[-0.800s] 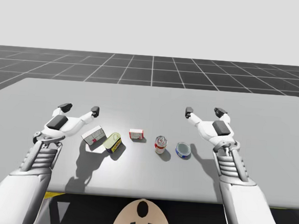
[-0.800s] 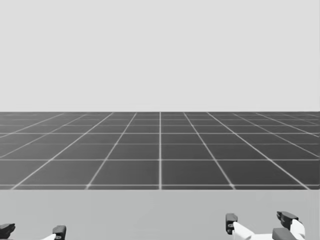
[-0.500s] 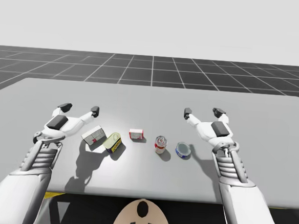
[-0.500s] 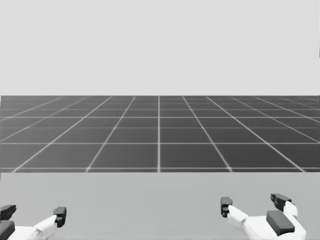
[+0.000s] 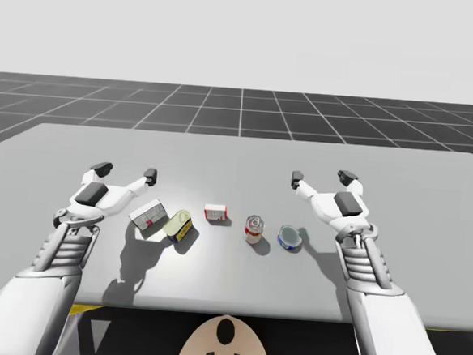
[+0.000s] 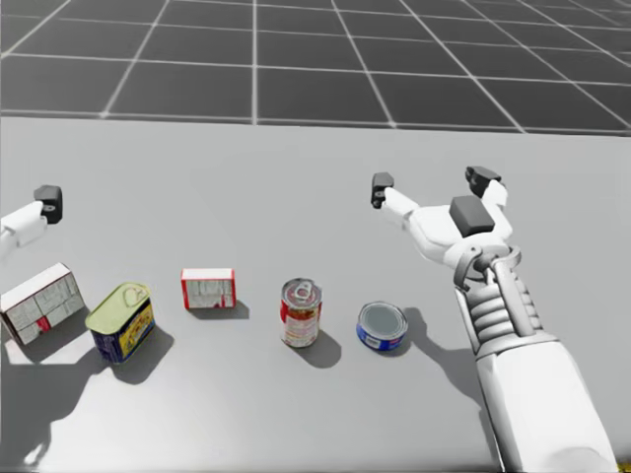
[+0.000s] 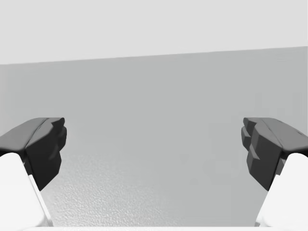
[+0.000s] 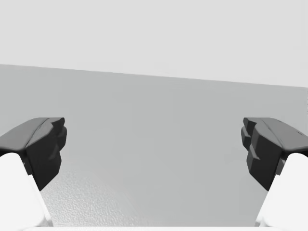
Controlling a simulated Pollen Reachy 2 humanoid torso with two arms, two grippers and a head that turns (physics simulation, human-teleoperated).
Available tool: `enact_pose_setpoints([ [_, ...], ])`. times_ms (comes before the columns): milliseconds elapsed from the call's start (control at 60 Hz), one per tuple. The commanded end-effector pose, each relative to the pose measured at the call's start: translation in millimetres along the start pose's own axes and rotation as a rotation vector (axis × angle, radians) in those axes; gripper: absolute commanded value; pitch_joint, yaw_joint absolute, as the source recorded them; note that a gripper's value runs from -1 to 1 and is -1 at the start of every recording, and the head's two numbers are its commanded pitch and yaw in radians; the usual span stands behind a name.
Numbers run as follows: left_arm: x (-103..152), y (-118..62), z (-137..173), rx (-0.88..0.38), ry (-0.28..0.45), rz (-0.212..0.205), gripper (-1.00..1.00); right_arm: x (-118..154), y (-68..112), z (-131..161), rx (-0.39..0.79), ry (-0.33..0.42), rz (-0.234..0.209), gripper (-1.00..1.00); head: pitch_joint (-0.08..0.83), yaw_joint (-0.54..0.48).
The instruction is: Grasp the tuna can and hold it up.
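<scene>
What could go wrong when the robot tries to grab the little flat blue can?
1. The red and white can stands close beside the tuna can. The open right gripper might bump it and knock it over while coming in.
2. The tuna can is low and flat, so the gripper may scrape the table or slide over the can's top instead of catching its sides.
</scene>
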Motion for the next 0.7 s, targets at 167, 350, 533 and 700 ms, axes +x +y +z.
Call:
enact_pose_setpoints([
  [167,0,-3.8,1,-0.004,-0.008,-0.011,-1.00,1,0.2,0,-0.018,-0.014,0.035,-1.00,0.693,-0.29],
  [350,1,-4.3,0,-0.005,-0.013,-0.013,-1.00,11,-1.4,4,0.059,0.052,-0.035,-1.00,0.719,-0.31],
  [533,1,-4.5,0,-0.003,-0.015,-0.012,-1.00,27,-6.4,32,0.136,0.095,0.039,-1.00,0.716,-0.29],
  [700,0,-5.2,0,-0.003,-0.013,-0.013,-1.00,17,-15.8,70,0.248,0.192,0.063,-1.00,0.710,-0.28],
])
